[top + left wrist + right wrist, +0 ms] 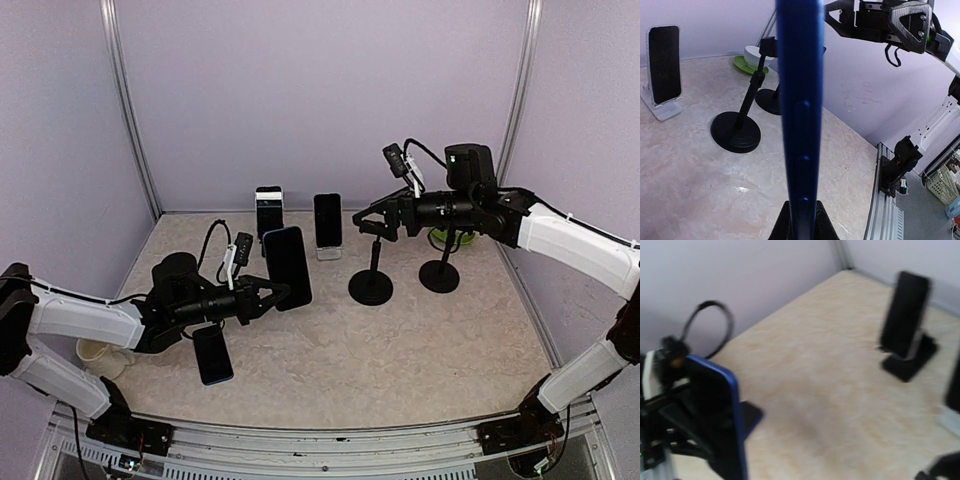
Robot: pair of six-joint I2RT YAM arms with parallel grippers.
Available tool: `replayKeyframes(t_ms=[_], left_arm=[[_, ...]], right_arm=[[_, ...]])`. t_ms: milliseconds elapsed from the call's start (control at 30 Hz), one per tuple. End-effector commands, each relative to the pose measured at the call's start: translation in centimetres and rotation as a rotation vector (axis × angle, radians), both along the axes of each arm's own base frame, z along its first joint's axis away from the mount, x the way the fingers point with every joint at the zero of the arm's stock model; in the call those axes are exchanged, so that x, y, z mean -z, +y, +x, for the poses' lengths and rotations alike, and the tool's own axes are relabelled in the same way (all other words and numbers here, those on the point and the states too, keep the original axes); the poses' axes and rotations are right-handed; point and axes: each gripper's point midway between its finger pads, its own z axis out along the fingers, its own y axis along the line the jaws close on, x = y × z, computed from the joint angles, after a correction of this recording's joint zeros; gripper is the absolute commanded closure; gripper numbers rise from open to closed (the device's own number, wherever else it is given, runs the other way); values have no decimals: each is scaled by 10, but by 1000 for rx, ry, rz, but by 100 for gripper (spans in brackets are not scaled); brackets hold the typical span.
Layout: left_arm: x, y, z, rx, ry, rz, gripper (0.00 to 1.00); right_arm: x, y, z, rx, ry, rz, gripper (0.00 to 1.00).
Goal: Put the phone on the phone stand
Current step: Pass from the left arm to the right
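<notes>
A blue-edged phone (287,267) stands upright above the table, with my left gripper (268,296) shut on its lower end. In the left wrist view its blue side (800,100) fills the middle, and the fingertips (785,225) press it from both sides. A black round-based phone stand (371,285) rises right of it, also seen as the near stand (737,130). My right gripper (373,224) hovers open at that stand's top, holding nothing. The right wrist view is blurred, does not show its own fingers, and looks toward the held phone (715,415).
A second black stand (440,275) is further right, with a white bowl on a green plate (445,238) behind it. Two phones rest on stands at the back (269,210) (327,222). Another phone (213,355) lies flat near the left arm, beside a white cup (95,350).
</notes>
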Motion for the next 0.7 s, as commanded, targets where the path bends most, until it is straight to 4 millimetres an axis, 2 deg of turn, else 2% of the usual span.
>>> replayKeyframes(t_ms=[0,267,400,667], left_arm=[[-42,-19,-17,139,-123,-99,100],[-48,-37,-34,261,-137,-114,100],[-50,-45,-40,303,-142,-115,100],[-49,-58,-51,373,-143,-100,100]], right_arm=[[-23,15,-25,-186,-25,109,0],[-19,26,-33,-279,15,156,2],[-19,34,-44,-346,23,179,7],[-15,61,-67,-467,31,179,10]])
